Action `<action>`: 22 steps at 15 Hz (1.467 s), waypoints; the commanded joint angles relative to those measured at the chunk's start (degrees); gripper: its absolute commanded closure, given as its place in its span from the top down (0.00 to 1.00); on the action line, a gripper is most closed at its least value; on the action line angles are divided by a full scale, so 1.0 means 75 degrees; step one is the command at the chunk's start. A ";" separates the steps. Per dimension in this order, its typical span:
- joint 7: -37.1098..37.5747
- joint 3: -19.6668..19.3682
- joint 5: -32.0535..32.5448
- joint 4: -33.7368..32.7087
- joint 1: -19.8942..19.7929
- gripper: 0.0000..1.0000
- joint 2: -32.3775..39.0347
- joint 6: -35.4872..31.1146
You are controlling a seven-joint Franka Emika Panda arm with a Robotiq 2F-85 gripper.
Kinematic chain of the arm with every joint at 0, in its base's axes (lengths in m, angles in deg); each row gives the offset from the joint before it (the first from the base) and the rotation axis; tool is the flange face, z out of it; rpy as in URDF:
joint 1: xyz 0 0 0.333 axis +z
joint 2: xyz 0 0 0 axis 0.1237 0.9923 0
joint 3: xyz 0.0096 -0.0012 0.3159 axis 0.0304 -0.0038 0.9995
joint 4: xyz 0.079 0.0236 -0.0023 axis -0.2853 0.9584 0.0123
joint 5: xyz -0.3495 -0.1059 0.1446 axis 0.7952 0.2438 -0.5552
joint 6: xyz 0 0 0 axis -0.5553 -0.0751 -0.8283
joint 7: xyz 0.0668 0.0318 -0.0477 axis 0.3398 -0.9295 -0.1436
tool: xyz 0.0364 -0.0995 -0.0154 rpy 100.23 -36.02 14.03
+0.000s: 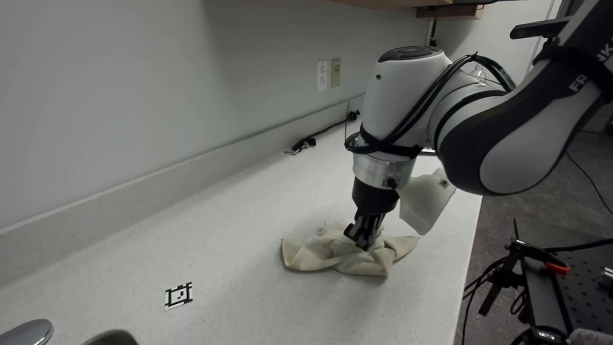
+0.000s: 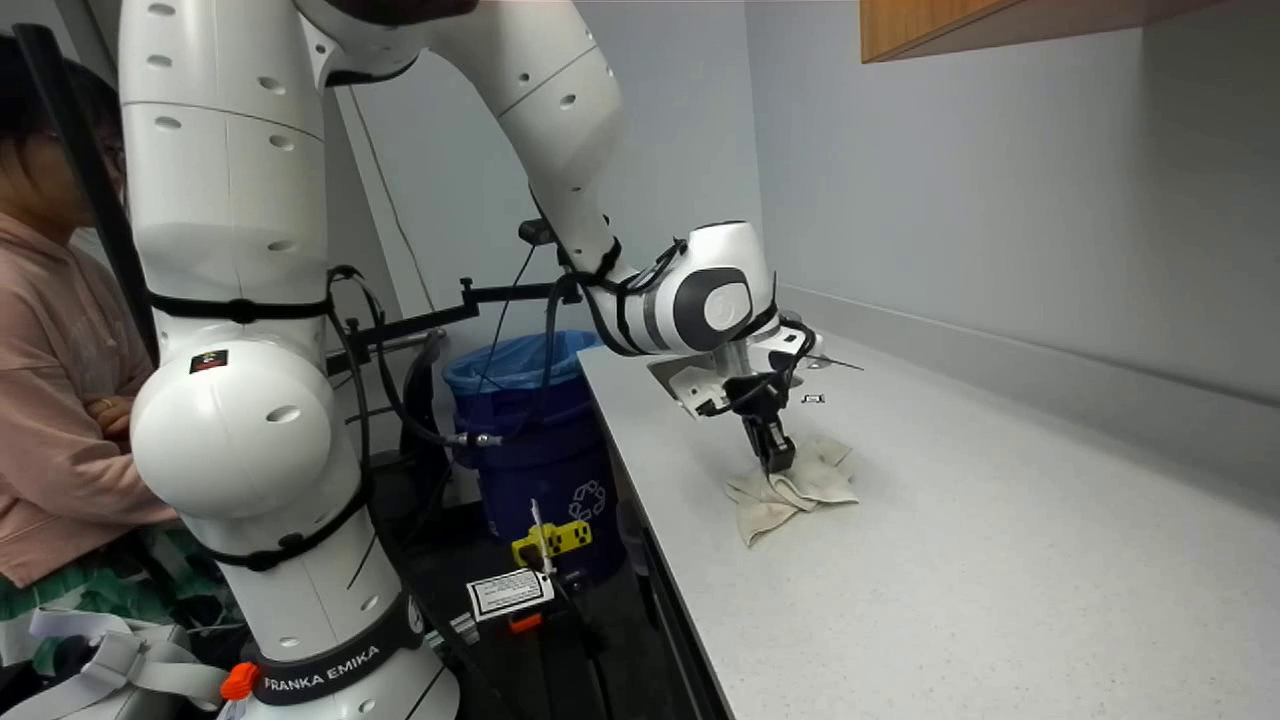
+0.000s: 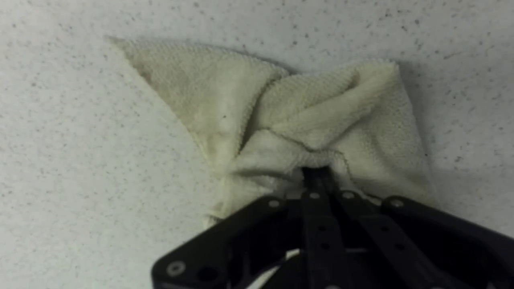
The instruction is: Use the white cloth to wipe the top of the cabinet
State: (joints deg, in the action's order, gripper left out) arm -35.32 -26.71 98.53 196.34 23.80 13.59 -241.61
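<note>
Wall (image 1: 119, 96) of plain pale grey runs along the back of a white speckled countertop (image 2: 1000, 580), which stretches through both exterior views. Over it reaches a white Franka Emika Panda arm (image 2: 235, 410), its last links angled down. In an exterior view a person (image 2: 55, 380) in pink is partly hidden behind the arm. A blue recycling bin (image 2: 540, 450), its rim draped with a lighter blue bag (image 2: 510, 370), stands just beside the countertop's far end, and a wooden overhead cabinet (image 2: 940, 25) juts in at the top.

An off-white terry cloth (image 3: 297, 116) lies crumpled on the countertop, folded over itself with its corners splayed outward. The black Robotiq gripper (image 3: 316, 172) points down into it, slightly tilted; its fingers stand close together, tips sunk in the folds, with a bunch of the cloth pinched between them.

Near the bin is a yellow power strip (image 2: 552, 540). On the wall, a white outlet plate (image 1: 322, 75) and a beige outlet plate (image 1: 335, 72) sit side by side, and a black cable (image 1: 330, 127) lies below them. A square black-and-white marker (image 1: 178, 295) lies flat on the countertop, well apart from the cloth
</note>
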 commanded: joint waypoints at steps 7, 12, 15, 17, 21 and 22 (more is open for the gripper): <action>-0.0849 0.1122 -0.0296 -0.1284 0.0400 0.00 0.0936 0.0068; -0.1028 0.0993 -0.0197 -0.1334 0.0487 0.00 0.1018 0.0097; -0.0846 0.0691 -0.0077 -0.0982 0.0441 0.00 0.0842 0.0019; -0.0660 0.0405 0.0013 -0.0671 0.0416 0.00 0.0673 -0.0071; -0.0311 -0.0134 0.0102 0.0010 0.0330 0.00 0.0274 -0.0262; -0.0214 -0.0256 0.0134 0.0187 0.0317 0.00 0.0166 -0.0321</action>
State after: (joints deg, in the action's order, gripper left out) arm -39.24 -25.84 98.52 192.07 26.66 16.59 -242.17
